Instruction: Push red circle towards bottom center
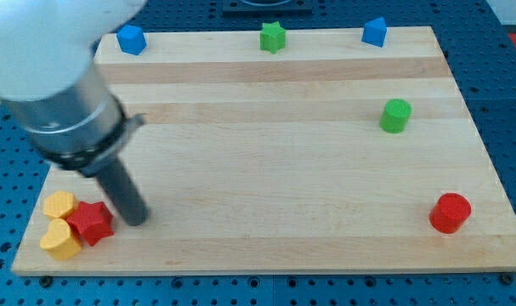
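Camera view is showing our rod with my tip [137, 220] resting on the wooden board [275, 170] at the view's bottom left, just beside a red star [90, 223]; the rod is bare and holding nothing. Two yellow blocks [59, 224] are crowding the star's left. We are seeing the red circle [450, 212] sitting well apart, near the view's bottom right corner. A green cylinder [396, 116] is standing above it; a blue block [131, 39], a green star [273, 36] and another blue block [374, 31] are lining the top edge.
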